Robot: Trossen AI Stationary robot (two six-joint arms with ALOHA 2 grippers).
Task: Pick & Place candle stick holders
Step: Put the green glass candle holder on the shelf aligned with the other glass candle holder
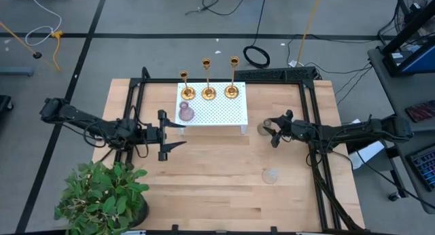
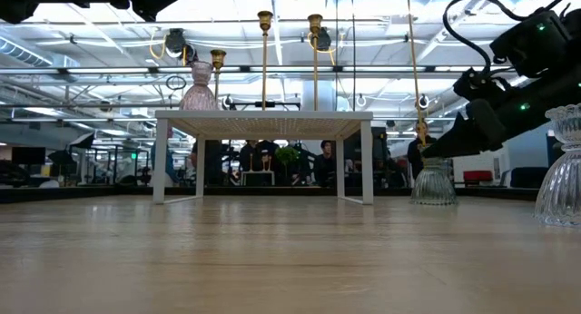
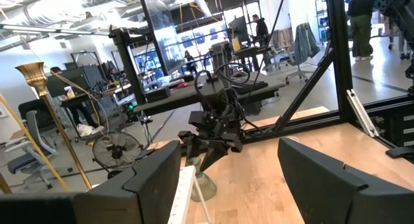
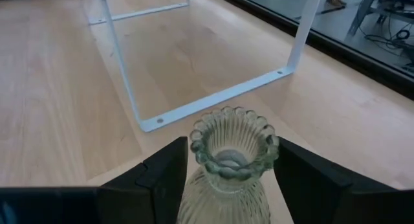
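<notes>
The ribbed greenish glass holder (image 4: 233,162) stands on the table (image 1: 217,187) beside the white stand (image 1: 217,111); our right gripper (image 4: 229,179) has fingers spread either side, apparently not touching. Left gripper (image 1: 178,135) waits open near the stand's front-left corner.

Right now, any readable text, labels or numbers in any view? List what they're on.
None readable in any view.
Gold candle stick holders, pink glass holder, greenish glass holder between the right gripper fingers, clear glass holder: no markings.
White perforated stand: no label.
Room background: too small or blurred to read.
</notes>
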